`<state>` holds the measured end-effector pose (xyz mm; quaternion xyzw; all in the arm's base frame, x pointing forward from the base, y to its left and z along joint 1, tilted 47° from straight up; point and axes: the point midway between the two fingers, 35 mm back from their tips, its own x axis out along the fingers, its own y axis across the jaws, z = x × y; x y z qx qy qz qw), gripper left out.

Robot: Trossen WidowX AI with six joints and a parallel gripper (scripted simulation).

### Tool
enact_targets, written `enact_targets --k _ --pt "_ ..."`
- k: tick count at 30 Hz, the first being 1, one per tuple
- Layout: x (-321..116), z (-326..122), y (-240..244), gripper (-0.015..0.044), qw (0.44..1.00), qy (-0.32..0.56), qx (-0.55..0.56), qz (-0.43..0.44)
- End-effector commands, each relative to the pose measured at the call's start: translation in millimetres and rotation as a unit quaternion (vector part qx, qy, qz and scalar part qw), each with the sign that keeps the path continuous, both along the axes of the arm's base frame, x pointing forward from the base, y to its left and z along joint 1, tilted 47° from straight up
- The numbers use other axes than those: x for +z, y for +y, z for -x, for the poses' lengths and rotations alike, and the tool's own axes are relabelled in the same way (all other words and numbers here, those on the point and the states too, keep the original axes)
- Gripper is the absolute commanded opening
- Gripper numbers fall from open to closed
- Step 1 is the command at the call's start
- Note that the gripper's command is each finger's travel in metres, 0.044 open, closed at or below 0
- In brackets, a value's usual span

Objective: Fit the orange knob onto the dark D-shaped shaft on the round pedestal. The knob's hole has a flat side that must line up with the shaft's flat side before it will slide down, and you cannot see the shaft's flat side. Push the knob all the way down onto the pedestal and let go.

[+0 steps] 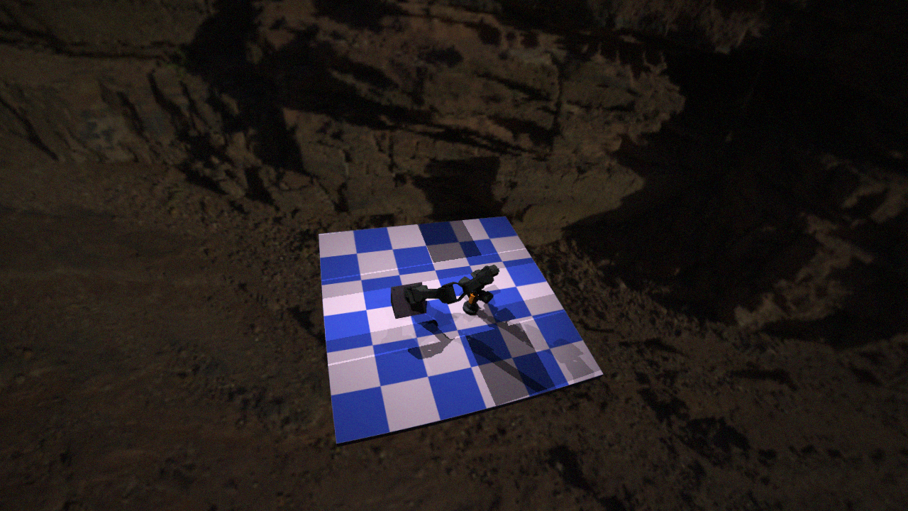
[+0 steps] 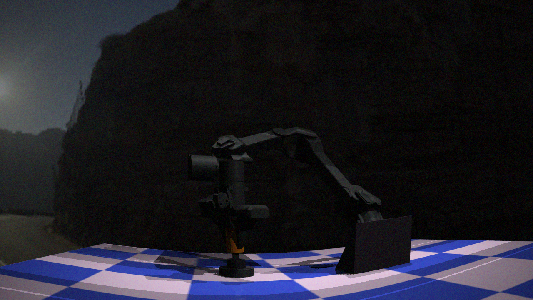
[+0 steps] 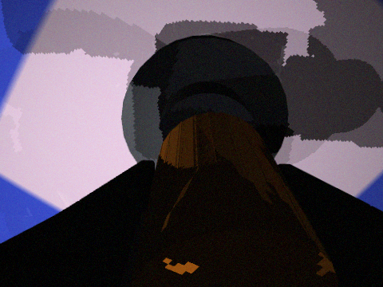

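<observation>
The orange knob [image 1: 472, 299] [image 2: 230, 240] [image 3: 179, 143] is upright between the fingers of my gripper [image 2: 235, 242] [image 3: 215, 174], which is shut on it. The round dark pedestal [image 1: 470, 310] [image 2: 236, 271] [image 3: 144, 115] stands directly below, with a narrower raised step in its middle. In the exterior view a short length of the dark shaft [image 2: 235, 256] shows between the knob's lower end and this step, so the knob is not down on the pedestal. The knob's hole, the shaft's top and both flat sides are hidden. The wrist view shows the knob over the pedestal's middle.
The arm reaches over from its base behind a dark upright panel [image 1: 406, 301] [image 2: 383, 244], to the pedestal's right in the exterior view. The blue and white checkered board [image 1: 406, 407] [image 2: 238, 290] carries everything. Broad shadows cross it.
</observation>
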<state>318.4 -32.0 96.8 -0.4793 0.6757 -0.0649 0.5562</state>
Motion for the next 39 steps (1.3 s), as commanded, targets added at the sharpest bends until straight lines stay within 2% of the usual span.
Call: enact_targets --k 1,39 --pt "-0.2 0.0 0.3 0.0000 1.000 0.003 0.004 0.000" --pt "1.1 0.7 2.1 0.0000 1.000 0.003 0.004 0.000"
